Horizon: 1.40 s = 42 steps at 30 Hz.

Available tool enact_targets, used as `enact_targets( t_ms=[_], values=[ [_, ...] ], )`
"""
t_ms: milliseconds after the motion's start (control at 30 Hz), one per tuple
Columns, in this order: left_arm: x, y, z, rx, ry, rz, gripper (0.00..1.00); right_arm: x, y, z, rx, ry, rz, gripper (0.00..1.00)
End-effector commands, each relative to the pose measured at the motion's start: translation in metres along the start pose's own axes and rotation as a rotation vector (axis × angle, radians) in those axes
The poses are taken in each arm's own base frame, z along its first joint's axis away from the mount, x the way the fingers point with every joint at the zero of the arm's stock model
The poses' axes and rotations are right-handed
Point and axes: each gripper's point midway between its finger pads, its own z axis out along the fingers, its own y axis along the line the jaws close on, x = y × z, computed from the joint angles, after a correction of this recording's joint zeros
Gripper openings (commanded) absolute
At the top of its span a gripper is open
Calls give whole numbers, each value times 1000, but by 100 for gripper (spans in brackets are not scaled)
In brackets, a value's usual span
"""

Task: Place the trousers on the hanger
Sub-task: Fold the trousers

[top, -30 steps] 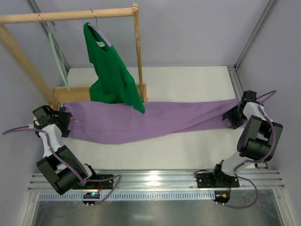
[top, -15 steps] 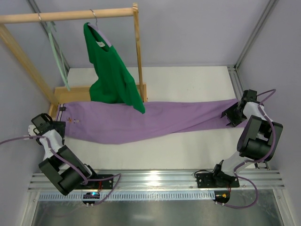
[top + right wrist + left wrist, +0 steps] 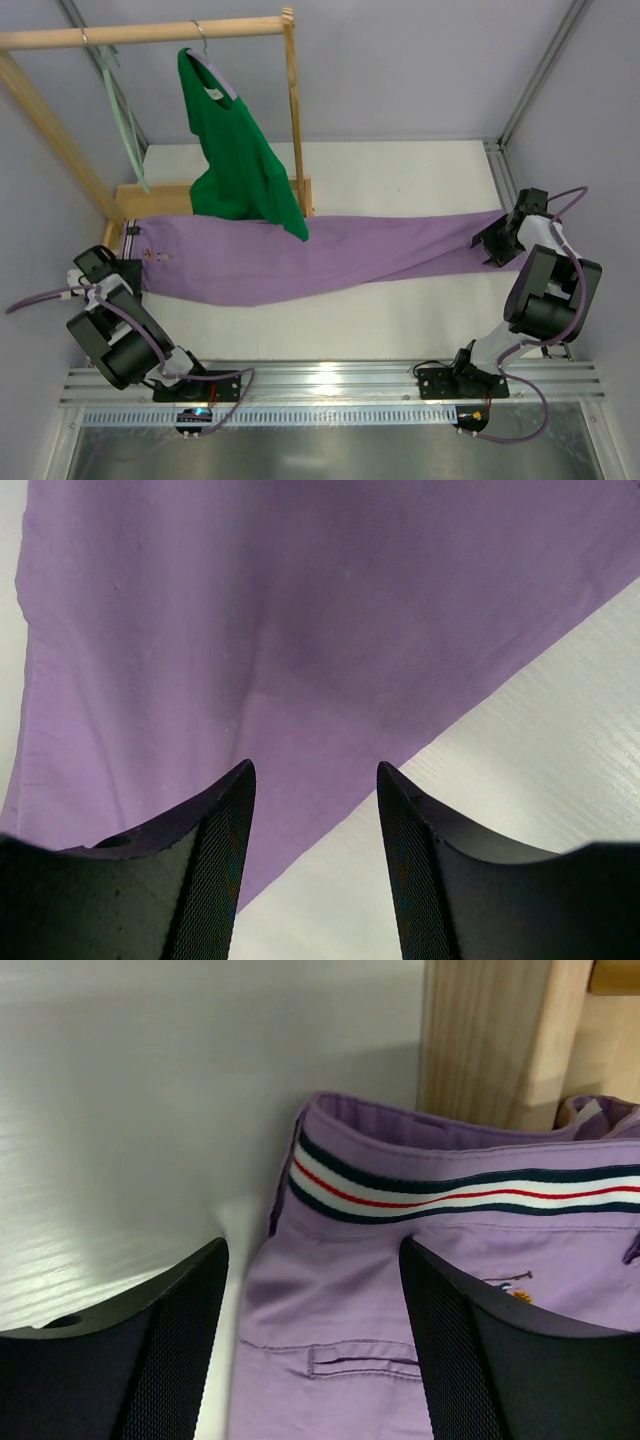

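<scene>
White table (image 3: 400, 180) bears trousers (image 3: 300, 262) edge to edge, hanger (image 3: 125, 125) hangs over its far-left corner; left gripper (image 3: 312, 1260) and right gripper (image 3: 315, 775) gape empty, so pinch the waistband (image 3: 450, 1190) squarely first.

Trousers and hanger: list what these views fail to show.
- Top view: the green top covers part of the trousers' far edge.
- Top view: the hanger is edge-on, its shape unreadable.
- Left wrist: the waistband runs off the right edge.
- Right wrist: the leg runs off the top edge.
</scene>
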Motion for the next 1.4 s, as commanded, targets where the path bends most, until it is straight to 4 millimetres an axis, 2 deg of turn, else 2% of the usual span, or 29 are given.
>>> enact_targets(
  t_ms=[0,233,300,367,433,467,533,567,833,867,1000,1100,1200,1267,1367],
  values=[
    [-3,-11,9,45,-1,-13,70,-18,7,-5,-11,-54,-21,55],
    [-4,-11,11,46,5,-3,55,-17,6,-5,-6,-53,-19,55],
    [-2,-13,11,49,9,1,48,-17,6,-6,-6,-55,-17,55],
    [-1,-13,13,52,23,1,34,-18,5,-8,-2,-63,-22,55],
    [0,-13,13,41,34,-2,26,-18,3,-9,4,-64,-22,55],
    [0,-11,14,30,40,-1,17,-18,3,-9,3,-62,-22,55],
    [-1,-13,13,25,41,3,10,-17,3,-11,4,-64,-22,55],
    [0,-11,11,15,45,4,2,-18,2,-12,9,-69,-19,55],
    [-5,-13,-3,-10,43,13,1,-20,-22,-12,79,-58,41,54],
    [-6,-15,-3,-7,44,13,1,-18,-28,-11,92,-53,50,54],
    [-3,-14,-2,-13,62,6,0,-33,-61,-7,179,-101,116,54],
    [-3,-12,-1,-24,68,3,1,-39,-62,0,186,-102,135,56],
    [-2,-13,0,-20,72,2,1,-52,-50,2,150,-117,163,56],
    [-2,-14,-1,-19,69,1,1,-55,-34,-2,80,-91,160,55],
    [-3,-12,-3,-22,60,-9,0,-60,-23,-15,33,-115,168,52]
  ],
)
